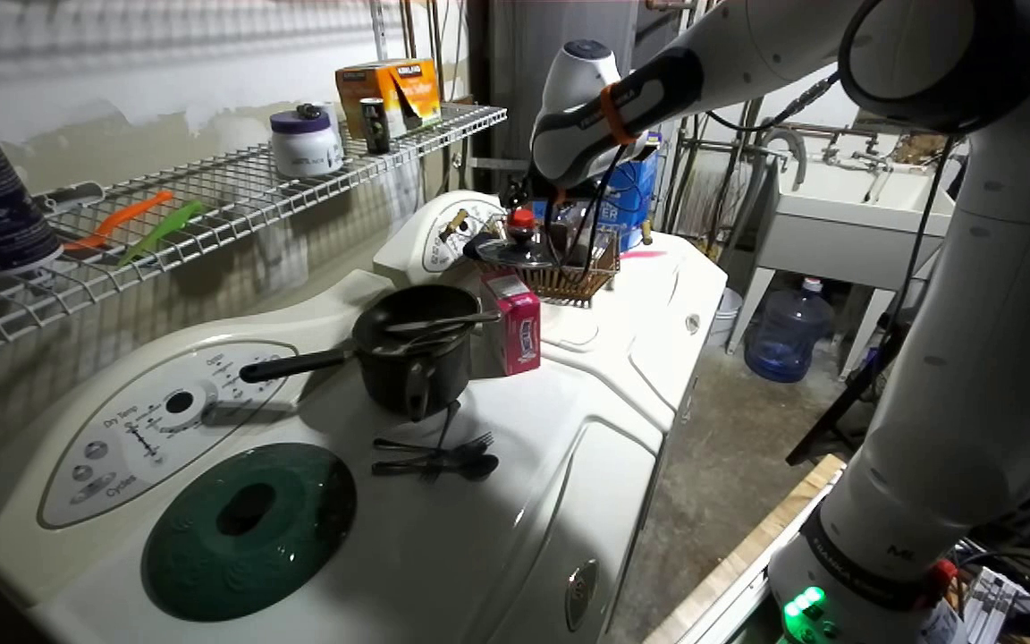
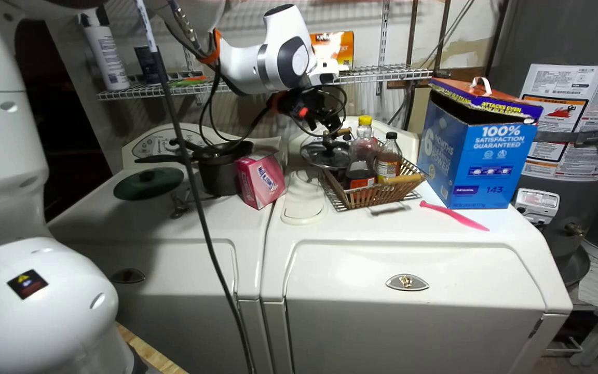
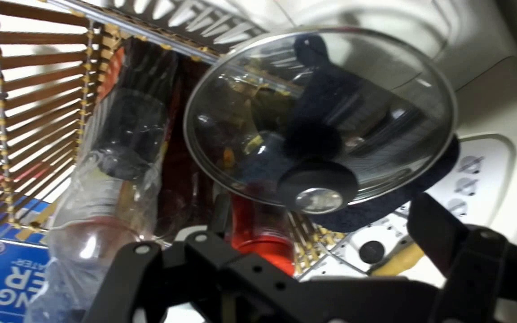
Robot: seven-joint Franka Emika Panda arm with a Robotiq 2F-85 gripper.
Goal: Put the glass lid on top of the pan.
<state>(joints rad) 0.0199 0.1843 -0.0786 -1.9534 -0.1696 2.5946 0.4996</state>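
The glass lid [image 1: 499, 254] with a black knob rests over the edge of the wicker basket; it also shows in an exterior view [image 2: 324, 157] and in the wrist view [image 3: 375, 121]. A dark blue cloth-like thing [image 3: 366, 213] lies under it. My gripper [image 3: 323, 213] is open and empty, its fingers apart on either side of the knob's line; whether they touch the knob cannot be told. It is above the lid in an exterior view [image 2: 333, 124]. The black pan [image 1: 381, 380], with utensils across its top, stands on the white appliance; it also shows in an exterior view [image 2: 218, 179].
A pink box [image 1: 519, 335] stands between pan and basket [image 2: 384, 195]. The basket holds bottles [image 2: 364, 156]. A blue box [image 2: 480, 161] stands beyond it. A green lid [image 1: 291, 501] and cutlery [image 1: 434, 461] lie near the pan. A wire shelf [image 1: 238, 192] runs above.
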